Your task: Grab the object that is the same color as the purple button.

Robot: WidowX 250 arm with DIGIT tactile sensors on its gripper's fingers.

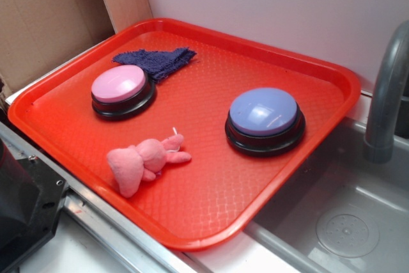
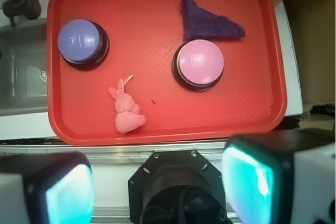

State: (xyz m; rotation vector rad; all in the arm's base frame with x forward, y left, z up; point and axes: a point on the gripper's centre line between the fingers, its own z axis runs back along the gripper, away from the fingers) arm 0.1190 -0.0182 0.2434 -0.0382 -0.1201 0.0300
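Observation:
The object, a small dark purple fuzzy rag (image 1: 156,61) (image 2: 207,22), lies flat at the far corner of the red tray (image 1: 300,68) (image 2: 152,35), just behind a pink-topped button (image 1: 121,89) (image 2: 199,64). The purple button (image 1: 264,118) (image 2: 81,41), a lavender-blue dome on a black base, stands on the tray's sink side. My gripper (image 2: 157,187) shows only in the wrist view. It hangs high, off the tray's near edge and over the robot base, open with nothing between its teal pads (image 2: 247,182).
A pink plush toy (image 1: 144,161) (image 2: 126,113) lies near the tray's front edge. A grey sink (image 1: 345,222) (image 2: 21,72) with a faucet (image 1: 386,94) borders the tray beside the purple button. Cardboard (image 1: 45,17) stands behind the rag corner. The black robot base (image 1: 19,209) sits at the front.

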